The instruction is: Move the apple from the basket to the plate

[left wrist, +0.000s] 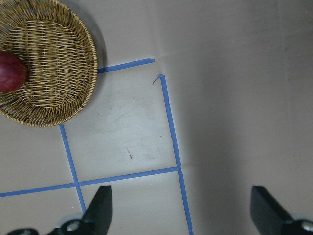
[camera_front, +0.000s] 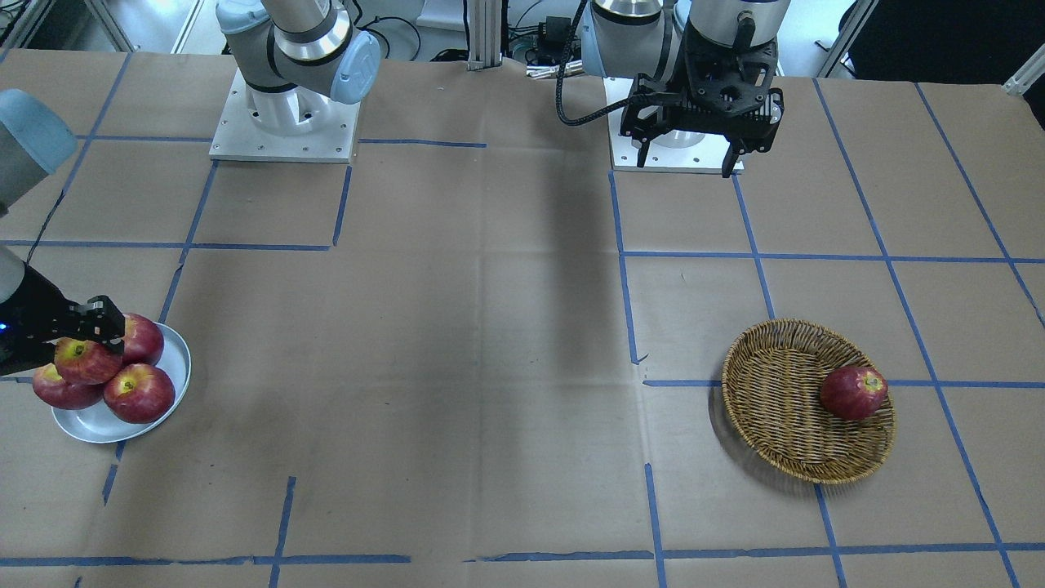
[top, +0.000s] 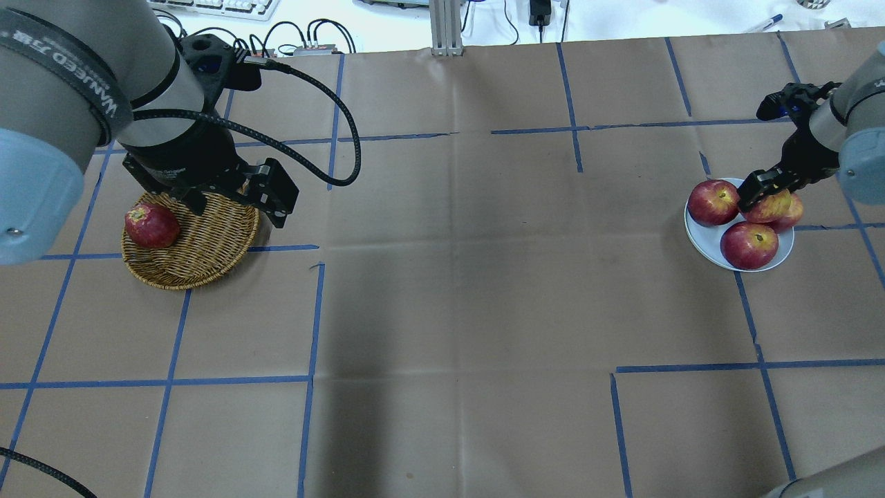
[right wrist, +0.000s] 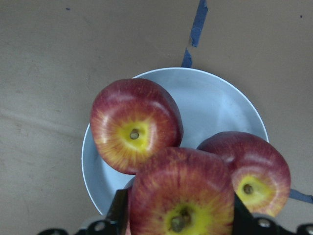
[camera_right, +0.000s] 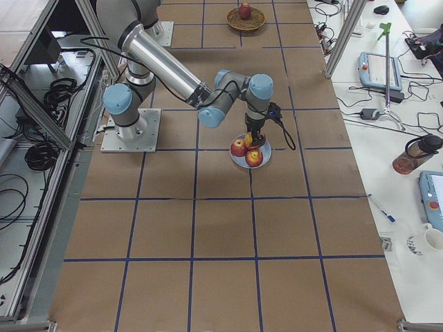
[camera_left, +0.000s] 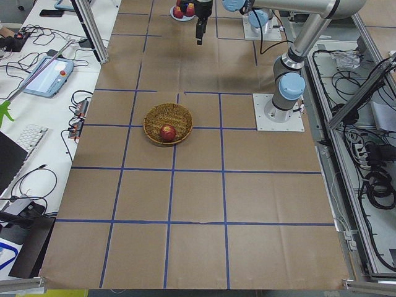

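At the left of the overhead view the bulky grey left arm covers the far rim of the round, shallow, tan woven wicker basket. A single dark, evenly red apple lies inside against the basket's left wall. The left gripper hangs above the brown paper-covered table just beside the basket, its jaws wide apart with nothing between them; its wrist view cuts both fingers off at the lower edge. Blue tape lines cross the paper. At the right sits the small round pale grey-white plate with three darker red apples on it, one mostly hidden behind the right gripper and its load. That gripper's jaws are opening around the lighter red, yellow-streaked apple, one finger on each flank. The apple is over the middle of the plate, above the other three; whether it touches them cannot be told. Its yellow-green stem dip faces up toward the wrist camera, so its stem-to-base axis stands close to upright. The wrist view's lower edge crops its near side.
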`<state>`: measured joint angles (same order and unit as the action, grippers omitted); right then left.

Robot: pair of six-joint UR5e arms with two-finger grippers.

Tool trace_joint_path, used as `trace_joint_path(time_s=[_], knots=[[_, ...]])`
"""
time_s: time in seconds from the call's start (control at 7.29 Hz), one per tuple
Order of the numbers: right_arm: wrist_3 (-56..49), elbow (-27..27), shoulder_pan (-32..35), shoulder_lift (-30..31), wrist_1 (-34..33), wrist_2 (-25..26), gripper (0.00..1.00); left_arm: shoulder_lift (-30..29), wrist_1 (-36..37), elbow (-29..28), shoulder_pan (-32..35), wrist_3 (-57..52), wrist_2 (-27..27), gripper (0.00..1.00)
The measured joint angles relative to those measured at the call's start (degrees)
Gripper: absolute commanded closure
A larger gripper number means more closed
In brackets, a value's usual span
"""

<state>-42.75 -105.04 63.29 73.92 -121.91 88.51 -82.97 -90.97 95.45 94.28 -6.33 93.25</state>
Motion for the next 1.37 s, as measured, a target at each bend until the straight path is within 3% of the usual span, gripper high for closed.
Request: trace_joint_path(time_s=[0.27,0.69,0.96,1.37], knots=[[0.6,0.4,0.4,1.7,0.3,-0.1,0.0,0.0,0.0,0.0,0.0,0.0,0.0,0.01],[7.4,0.6,6.5,10.1,6.3,-0.2,0.0,0.0,0.0,0.0,-0.1,0.0,0.0,0.01],[23.2,3.5,14.1,14.4,16.5,-0.2,0.0,0.0,0.0,0.1,-0.3,0.2,-0.1,0.01],[39.7,13.6,24.5,15.4,32.8,0.1,0.0,0.0,-0.1,0.1,-0.4,0.8,-1.9,0.01]])
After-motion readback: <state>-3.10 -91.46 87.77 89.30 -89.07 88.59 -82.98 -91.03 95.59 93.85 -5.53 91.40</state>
